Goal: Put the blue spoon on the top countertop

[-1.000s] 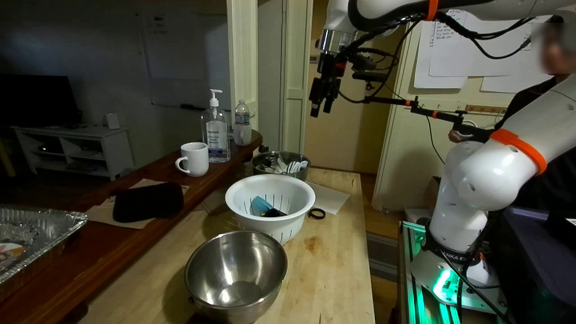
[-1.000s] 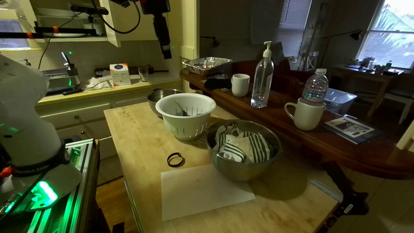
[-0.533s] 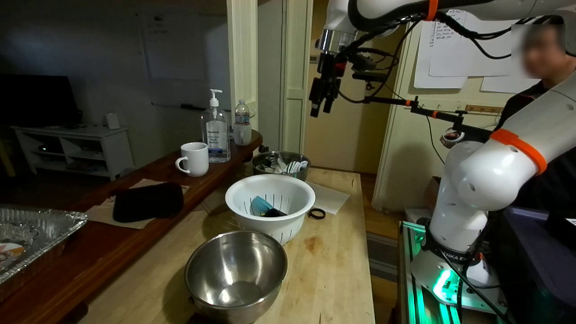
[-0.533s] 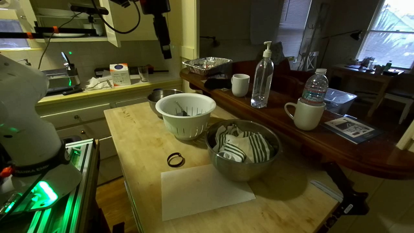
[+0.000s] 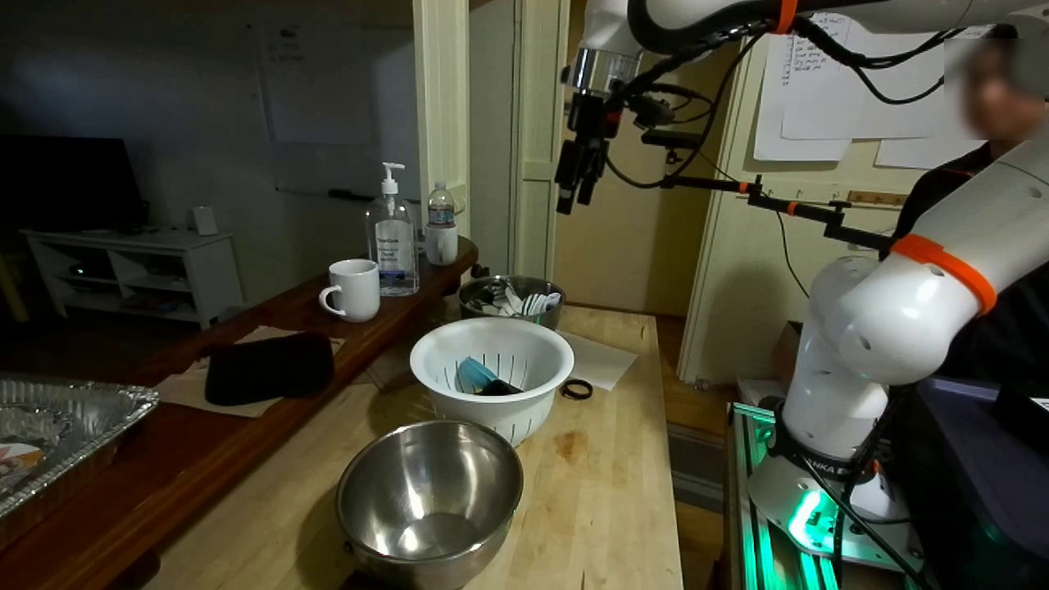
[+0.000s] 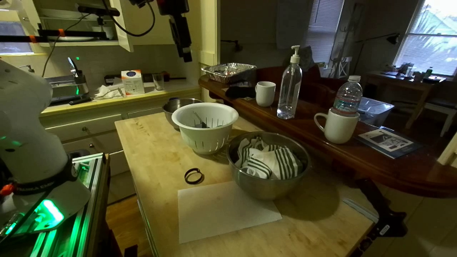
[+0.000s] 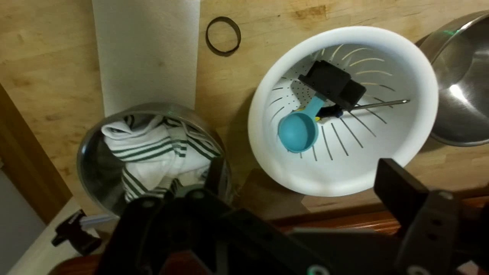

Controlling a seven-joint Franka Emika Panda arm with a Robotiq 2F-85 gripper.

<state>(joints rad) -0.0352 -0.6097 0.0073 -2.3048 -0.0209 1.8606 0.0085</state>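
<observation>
Blue spoon (image 5: 473, 374) lies left of and below gripper (image 5: 575, 198) in an exterior view; jaws wide apart, nothing held.

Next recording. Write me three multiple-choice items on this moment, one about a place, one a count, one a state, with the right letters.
1. Relative to the white colander, where is the blue spoon?
A) beneath it
B) inside it
C) beside it

2. How many white mugs stand on the top countertop?
A) two
B) three
C) four

3. The end effector is:
A) shut on the spoon
B) shut on nothing
C) open

1 B: the wrist view shows it lying within the colander.
2 A: both exterior views show two.
3 C: its jaws stand apart in the wrist view.
</observation>
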